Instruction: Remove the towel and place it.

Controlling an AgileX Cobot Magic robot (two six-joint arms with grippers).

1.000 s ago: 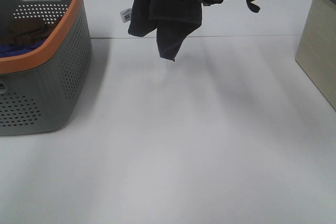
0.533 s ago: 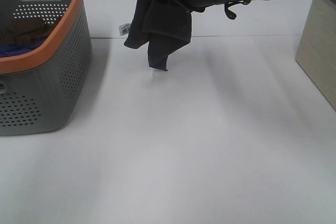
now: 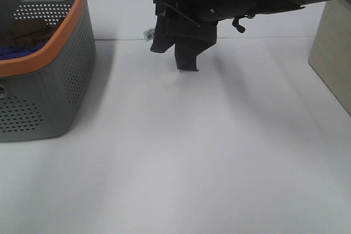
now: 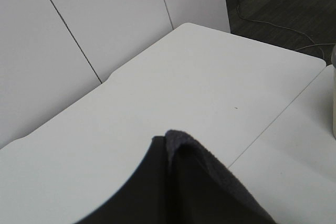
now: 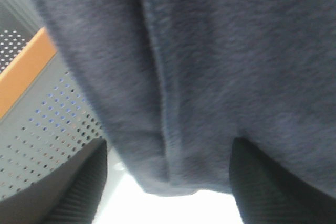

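The towel (image 3: 186, 47) is out of the basket (image 3: 71, 80) and hangs in a bunched fold from the left gripper, over the far middle of the table (image 3: 192, 152), its white tag (image 3: 148, 33) sticking out to the left; the lowest corner looks just clear of the surface, though I cannot swear to a gap. In the right wrist view the cloth is close, but the fingers are part open and not yet gripping it. In its own view, the left gripper's fingers are shut.

Placing is what remains. Let go from here, the folds would likely drop in a heap; lowered straight down, the corner may crumple under the rest. A thin pinch on plush cloth could slip during a quick sideways swing; drifting left risks snagging the basket rim, where the brown cloth (image 3: 27, 31) and blue cloth (image 3: 13, 53) lie.
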